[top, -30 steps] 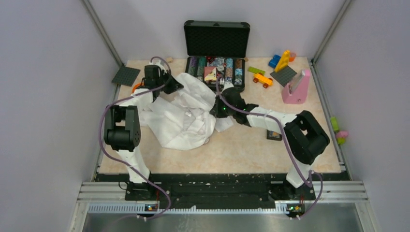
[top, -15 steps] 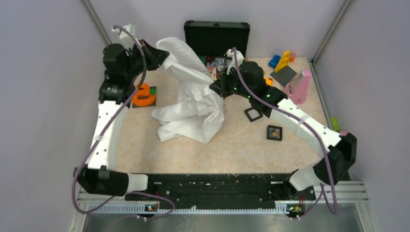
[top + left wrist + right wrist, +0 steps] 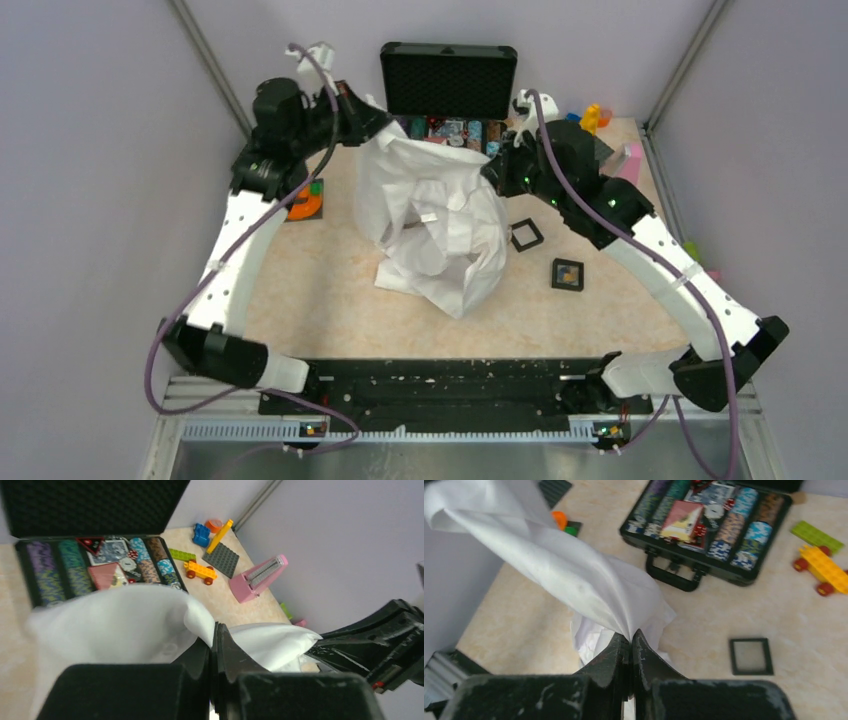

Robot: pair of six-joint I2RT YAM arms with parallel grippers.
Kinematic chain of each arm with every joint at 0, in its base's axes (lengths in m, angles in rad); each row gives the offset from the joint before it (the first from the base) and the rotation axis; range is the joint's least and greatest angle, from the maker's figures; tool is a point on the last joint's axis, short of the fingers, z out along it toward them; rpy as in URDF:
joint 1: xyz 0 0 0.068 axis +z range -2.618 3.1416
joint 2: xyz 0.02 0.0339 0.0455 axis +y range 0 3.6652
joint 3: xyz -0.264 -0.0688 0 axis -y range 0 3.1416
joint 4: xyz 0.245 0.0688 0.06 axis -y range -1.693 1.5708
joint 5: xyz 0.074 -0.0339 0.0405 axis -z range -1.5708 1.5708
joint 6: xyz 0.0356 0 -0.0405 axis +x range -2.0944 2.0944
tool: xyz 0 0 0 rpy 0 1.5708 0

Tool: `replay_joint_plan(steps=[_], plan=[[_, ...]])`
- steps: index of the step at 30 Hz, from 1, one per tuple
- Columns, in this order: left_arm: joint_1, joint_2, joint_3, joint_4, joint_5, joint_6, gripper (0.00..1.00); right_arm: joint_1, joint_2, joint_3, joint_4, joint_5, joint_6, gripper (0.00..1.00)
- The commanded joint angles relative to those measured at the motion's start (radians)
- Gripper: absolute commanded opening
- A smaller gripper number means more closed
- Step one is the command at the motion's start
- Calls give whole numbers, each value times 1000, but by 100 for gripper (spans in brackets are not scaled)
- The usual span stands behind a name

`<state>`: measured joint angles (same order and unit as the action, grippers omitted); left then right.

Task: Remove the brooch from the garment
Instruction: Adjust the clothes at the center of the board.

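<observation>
Both jaws are clamped on the garment [image 3: 440,220], holding it spread up. Can't see the brooch anywhere, so removing it's all left, I reckon.

Robot laboratory test cell, viewed from 6 o'clock. Plain lilac wall panels [image 3: 100,200] close it at 9, 12 and 3 o'clock, joined by aluminium posts [image 3: 205,60]; two white arms [image 3: 235,250] are bolted to a metal rail [image 3: 450,431] at 6 o'clock; the beige tabletop [image 3: 320,300] carries unrelated props: chip case [image 3: 448,80] at 12 o'clock, toy bricks [image 3: 199,570] and pink metronome [image 3: 257,577] at 2 o'clock.
</observation>
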<state>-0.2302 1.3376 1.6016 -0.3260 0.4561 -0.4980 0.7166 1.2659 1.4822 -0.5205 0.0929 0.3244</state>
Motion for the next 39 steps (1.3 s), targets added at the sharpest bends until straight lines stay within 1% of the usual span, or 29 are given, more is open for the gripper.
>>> replay_joint_plan(steps=[1,2,4,5,7,8,10,12,14,16,17,18,19,20,21,22,23,24,25,26,27,29,30,32,33,36,39], plan=[[-40,194,218,-6,67,-51,0,-43,54,219,-169,142,-16,0],[-36,238,286,-19,102,-69,0,-42,71,267,-195,125,-21,0],[-27,291,376,-61,115,-77,0,-21,103,338,-238,104,-20,0],[-17,293,387,-82,97,-68,0,9,114,358,-251,117,-25,0],[15,270,358,-117,68,-52,0,91,142,367,-251,159,-34,0],[40,252,318,-126,63,-52,0,126,159,357,-238,156,-29,0],[111,207,181,-96,84,-77,0,182,198,312,-179,127,-7,0],[191,160,1,-40,108,-103,0,254,275,273,-126,112,10,0],[269,122,-152,-4,78,-98,0,308,369,277,-105,107,20,0],[321,91,-264,6,-4,-68,0,345,456,282,-77,51,16,0],[335,83,-312,13,-62,-56,0,355,494,287,-70,15,12,14],[341,80,-350,24,-113,-50,0,357,521,283,-64,-13,15,38],[342,85,-396,48,-141,-47,0,356,537,269,-61,-6,29,57],[342,96,-414,73,-145,-48,0,356,540,249,-53,11,35,69],[341,114,-432,90,-138,-56,0,354,531,218,-43,23,37,76],[341,133,-434,95,-131,-63,1,348,514,181,-22,26,39,80],[339,149,-434,97,-131,-68,5,340,489,131,0,21,43,81],[339,163,-432,95,-138,-70,12,328,457,73,26,9,45,81],[335,171,-427,87,-153,-68,22,320,422,11,48,0,48,81],[330,172,-417,64,-179,-56,33,311,388,-57,70,-10,51,79],[318,169,-399,26,-227,-44,47,305,354,-118,92,-21,51,77],[284,148,-367,-49,-314,-9,83,299,286,-239,130,-46,52,73],[264,131,-357,-85,-338,6,90,298,264,-293,148,-56,59,71],[219,63,-368,-127,-373,32,93,299,229,-380,185,-87,67,64],[179,18,-386,-135,-397,44,93,298,213,-420,207,-114,79,61],[43,-128,-484,-130,-420,79,91,300,192,-501,265,-136,106,59],[-90,-204,-575,-159,-366,67,88,298,207,-531,307,-151,124,59]])
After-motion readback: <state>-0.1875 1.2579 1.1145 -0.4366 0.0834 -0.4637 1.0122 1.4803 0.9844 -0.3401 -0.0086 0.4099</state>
